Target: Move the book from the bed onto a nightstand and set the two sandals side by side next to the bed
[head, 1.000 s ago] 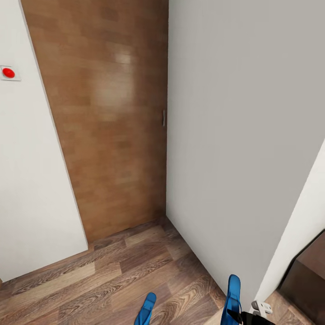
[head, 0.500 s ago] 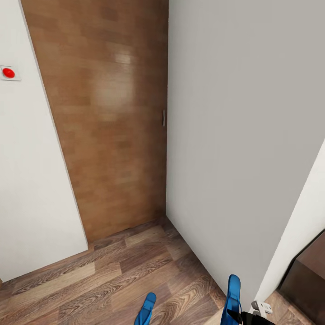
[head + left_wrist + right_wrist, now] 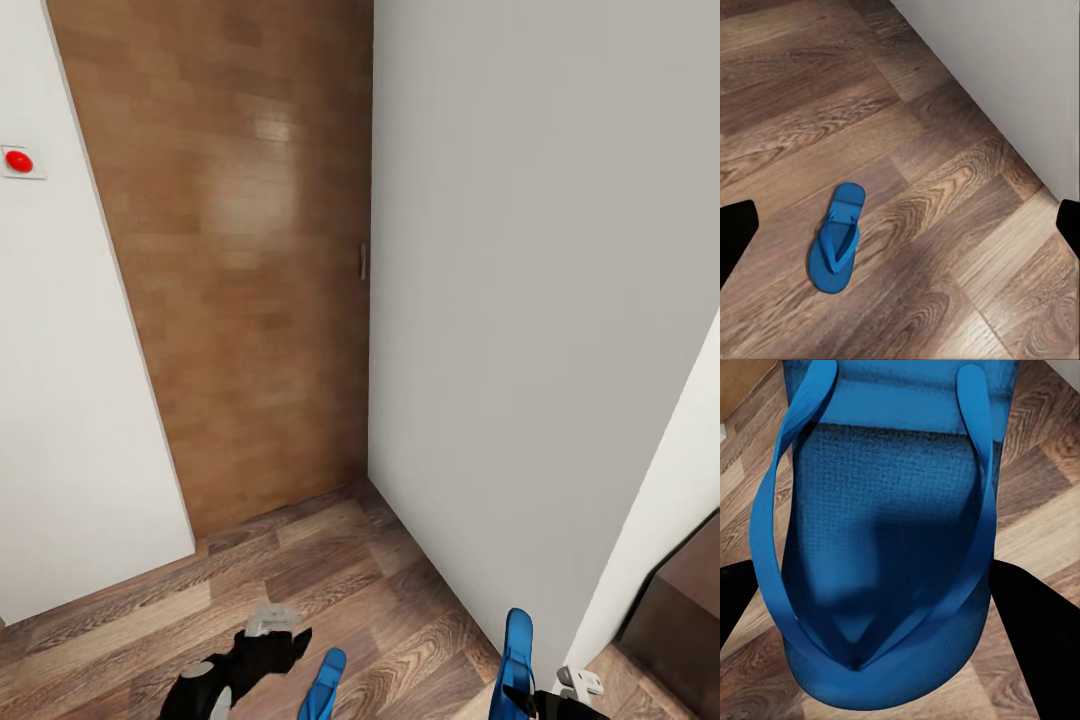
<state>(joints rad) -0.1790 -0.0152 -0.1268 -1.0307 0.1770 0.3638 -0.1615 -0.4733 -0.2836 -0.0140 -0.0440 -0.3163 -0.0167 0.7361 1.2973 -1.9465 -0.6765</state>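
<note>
One bright blue sandal (image 3: 323, 685) lies flat on the wood-plank floor; the left wrist view shows this sandal (image 3: 835, 247) below and between wide-spread fingers. My left gripper (image 3: 272, 632) hovers open just left of it, and in its own wrist view the left gripper (image 3: 901, 226) holds nothing. The other sandal (image 3: 516, 665) is lifted off the floor, gripped by my right gripper (image 3: 540, 700). Up close, that sandal (image 3: 885, 510) sits between the black fingers of the right gripper (image 3: 885, 615). The book, bed and nightstand are out of view.
A brown wooden door (image 3: 240, 250) stands ahead in the corner. A white wall (image 3: 540, 300) runs close along the right. The white panel at the left carries a red button (image 3: 18, 160). A dark brown furniture piece (image 3: 680, 620) sits at the lower right.
My left arm has come into the head view at the bottom left, beside the sandal on the floor. The right gripper and its sandal have not moved.
</note>
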